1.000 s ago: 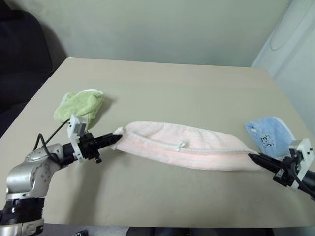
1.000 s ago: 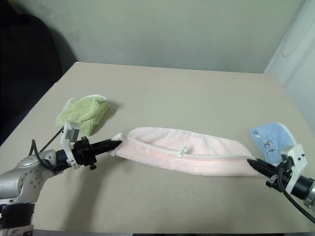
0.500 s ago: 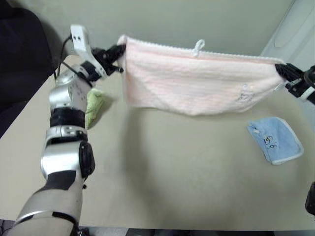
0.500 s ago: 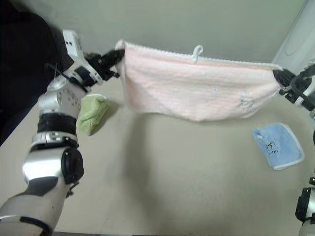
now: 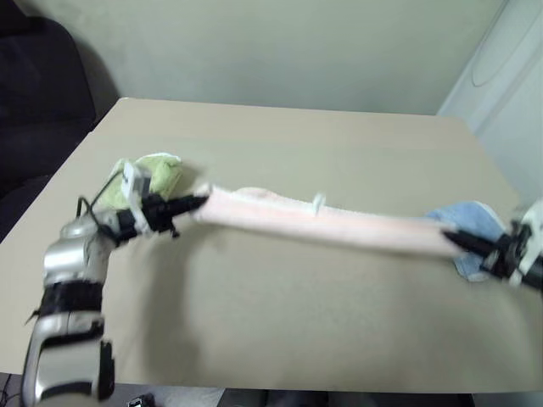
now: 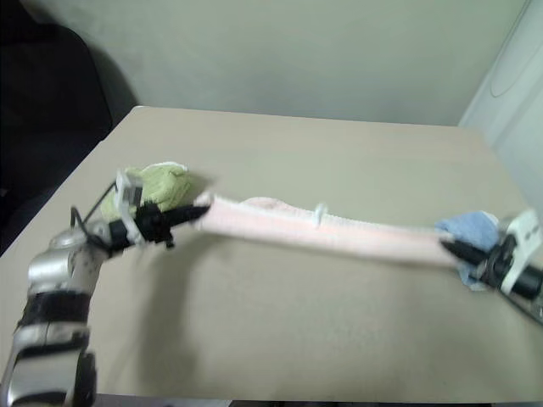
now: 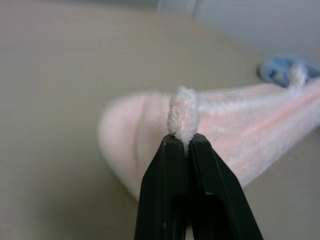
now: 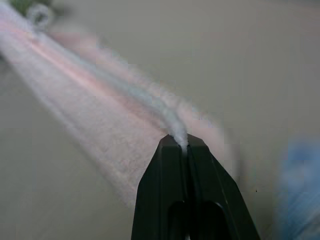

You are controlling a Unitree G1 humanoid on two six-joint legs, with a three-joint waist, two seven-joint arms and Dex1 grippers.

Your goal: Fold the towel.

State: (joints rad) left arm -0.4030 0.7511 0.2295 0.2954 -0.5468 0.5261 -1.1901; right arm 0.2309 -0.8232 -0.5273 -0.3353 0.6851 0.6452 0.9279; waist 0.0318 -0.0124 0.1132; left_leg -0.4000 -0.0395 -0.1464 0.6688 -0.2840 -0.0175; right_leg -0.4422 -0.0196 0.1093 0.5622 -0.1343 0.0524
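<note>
My left gripper point(image 5: 199, 203) and right gripper point(image 5: 448, 236) pinch the soft, limp towel point(image 5: 331, 225) by its end corners, stretched low over the table point(image 5: 280, 314), likely sagging unless kept taut.

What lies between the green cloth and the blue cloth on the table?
The pink towel, stretched in a long band between the left gripper and the right gripper, each shut on one end. It spans from the green cloth to the blue cloth, seen in both head views.
</note>
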